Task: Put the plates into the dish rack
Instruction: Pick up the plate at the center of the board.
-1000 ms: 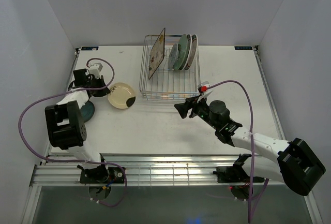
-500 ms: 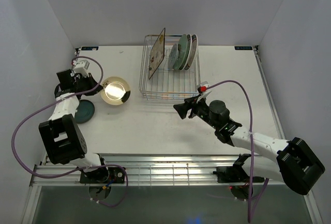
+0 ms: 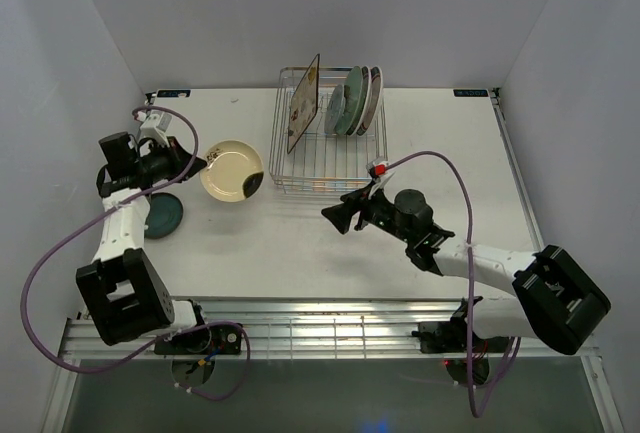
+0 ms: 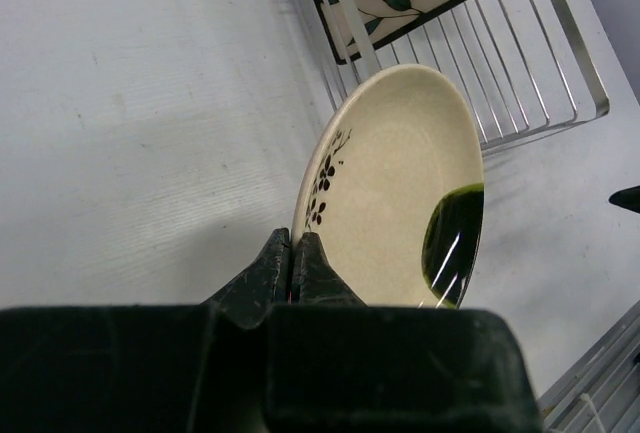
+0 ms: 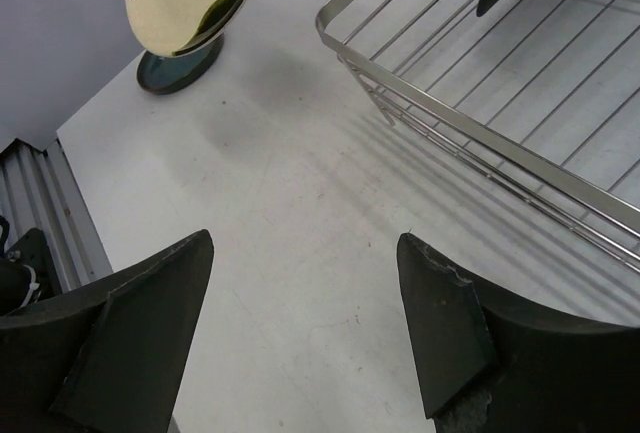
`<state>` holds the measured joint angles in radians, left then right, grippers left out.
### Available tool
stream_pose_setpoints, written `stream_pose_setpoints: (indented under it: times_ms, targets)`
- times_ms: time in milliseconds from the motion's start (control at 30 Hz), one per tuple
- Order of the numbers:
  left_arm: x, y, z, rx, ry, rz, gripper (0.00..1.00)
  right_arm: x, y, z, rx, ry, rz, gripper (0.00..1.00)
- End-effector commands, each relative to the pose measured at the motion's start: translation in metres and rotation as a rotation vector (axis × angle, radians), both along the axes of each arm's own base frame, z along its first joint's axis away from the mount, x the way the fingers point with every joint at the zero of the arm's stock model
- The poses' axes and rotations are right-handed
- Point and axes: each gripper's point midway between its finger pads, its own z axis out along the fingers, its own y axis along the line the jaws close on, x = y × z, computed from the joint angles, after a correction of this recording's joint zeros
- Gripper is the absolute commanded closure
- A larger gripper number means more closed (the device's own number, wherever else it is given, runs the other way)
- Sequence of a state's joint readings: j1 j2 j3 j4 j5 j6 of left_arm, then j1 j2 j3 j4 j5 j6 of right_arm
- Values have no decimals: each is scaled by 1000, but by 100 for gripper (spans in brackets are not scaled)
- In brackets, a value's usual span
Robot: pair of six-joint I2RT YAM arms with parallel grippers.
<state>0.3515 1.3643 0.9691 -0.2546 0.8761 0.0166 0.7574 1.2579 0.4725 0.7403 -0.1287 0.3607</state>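
Note the cream plate (image 3: 232, 173) raised off the table (image 3: 290, 248) and tilted, just left of the dish rack (image 3: 325, 191), pinched at its left rim by the left gripper (image 3: 196, 164), jaws clamped on that rim, the plate's face extending from the jaws toward the rack's left wall. Note the right gripper (image 3: 336, 215) near the middle of the rack's near edge, jaws wide apart and empty, apart from the plate. Judge the left arm the nearer, and the coming move a handover of the plate to the right gripper.
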Motion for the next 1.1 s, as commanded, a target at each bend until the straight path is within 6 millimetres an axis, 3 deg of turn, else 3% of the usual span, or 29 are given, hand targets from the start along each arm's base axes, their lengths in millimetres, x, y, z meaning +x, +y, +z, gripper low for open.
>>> stream_pose_setpoints:
  times_ms: [0, 233, 267, 300, 367, 400, 467, 733, 1067]
  targets:
    - [-16, -15, 28, -26, -85, -74, 100, -2, 20, 37, 107, -60, 73, 20]
    - [-29, -25, 39, -30, -135, -113, 100, 3, 34, 42, 190, -16, 79, 18]
    - [-29, -25, 40, -27, -140, -113, 100, 4, 39, 37, 201, 14, 85, 18]
    - [-29, -26, 41, -22, -149, -113, 100, 7, 43, 48, 233, 1, 93, 19]
    - [-30, -27, 41, -19, -153, -115, 100, 9, 53, 42, 247, 40, 116, 19]
    - [-30, -27, 42, -19, -155, -115, 100, 12, 60, 52, 270, 34, 126, 19]
    - [-32, -29, 42, -17, -159, -119, 100, 16, 69, 47, 272, 58, 141, 20]
    - [-34, -34, 42, -41, -153, -123, 100, 37, 107, 63, 306, 72, 170, 21]
    - [-36, -34, 44, -40, -158, -121, 100, 53, 140, 55, 293, 107, 188, 23]
